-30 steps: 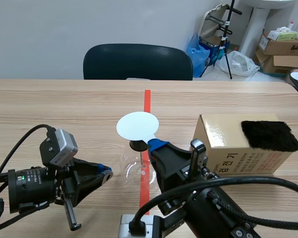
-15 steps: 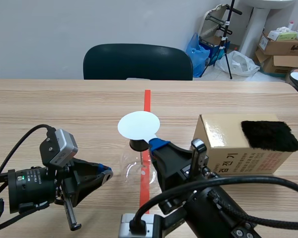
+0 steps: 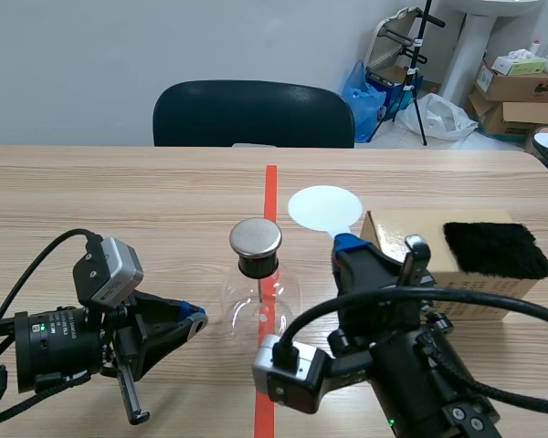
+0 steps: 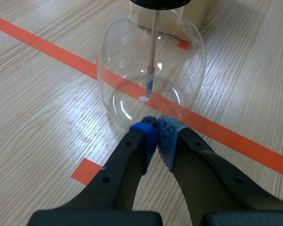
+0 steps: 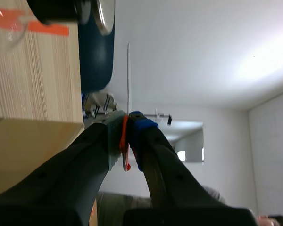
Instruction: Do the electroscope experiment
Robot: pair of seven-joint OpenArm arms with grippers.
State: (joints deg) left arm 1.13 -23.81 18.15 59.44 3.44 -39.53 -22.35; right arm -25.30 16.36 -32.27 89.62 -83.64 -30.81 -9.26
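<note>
From where I stand, the electroscope point(image 3: 256, 274) sits in the middle of the counter point(image 3: 119, 196), right on the orange-red tape line point(image 3: 271, 187). It has a round glass flask point(image 4: 151, 70) with a dark neck, topped by a flat metal cap point(image 3: 256, 237), and a thin rod point(image 4: 152, 47) hangs down inside the glass. The left gripper point(image 3: 194, 319) lies low on the counter with its blue pads clenched together on nothing, the tips just beside the foot of the flask. The right gripper point(image 3: 347, 245) is clamped on the handle of a white disc point(image 3: 324, 208), holding it up beside the cap, between the electroscope and a cardboard box point(image 3: 388, 228). A black fur pad point(image 3: 496, 248) rests on top of that box. A dark chair point(image 3: 253, 114) stands across the counter.
</note>
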